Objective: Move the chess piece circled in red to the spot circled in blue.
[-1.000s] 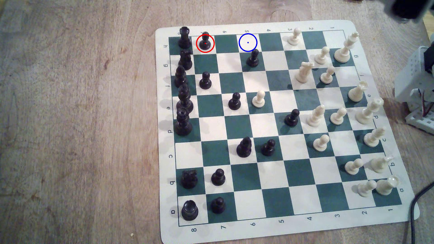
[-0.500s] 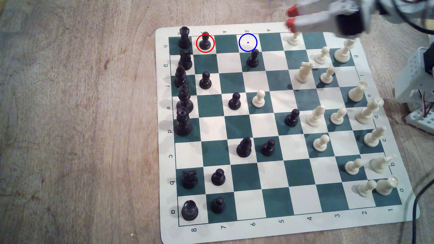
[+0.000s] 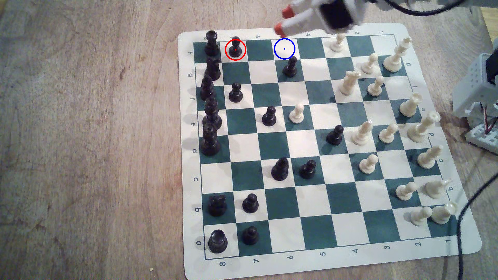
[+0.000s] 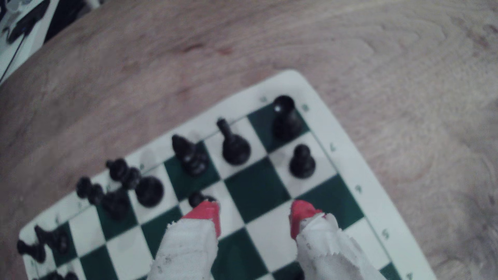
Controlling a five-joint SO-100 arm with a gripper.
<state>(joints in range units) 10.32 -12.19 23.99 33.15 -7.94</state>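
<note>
Green and cream squares cover a roll-up chess mat point(image 3: 455, 243) lying on a pale wooden table point(image 3: 89, 140), and everything below is placed against that mat. On its far edge row, second square in from the corner at the exterior view's left, stands a small glossy black pawn with a round ball head point(image 3: 235, 48) point(image 4: 301, 161), upright and ringed in red. Just beside it, on the corner square itself, stands a taller black rook with a notched top point(image 3: 211, 43) point(image 4: 284, 118). Two squares along the same edge row toward the exterior view's right lies a bare cream square marked with a thin blue ring and a tiny blue centre dot point(image 3: 284, 48). A white robot gripper with red-tipped fingers point(image 3: 283, 20) point(image 4: 254, 218) hangs in the air over the mat's far border, just above the blue-ringed square and well apart from the red-ringed pawn. Its two fingers are spread with a clear gap between them and hold nothing. In the wrist view, white wrapping covers the fingers behind the red tips. Another black pawn point(image 3: 290, 67) stands on the green square directly in front of the blue-ringed one.
</note>
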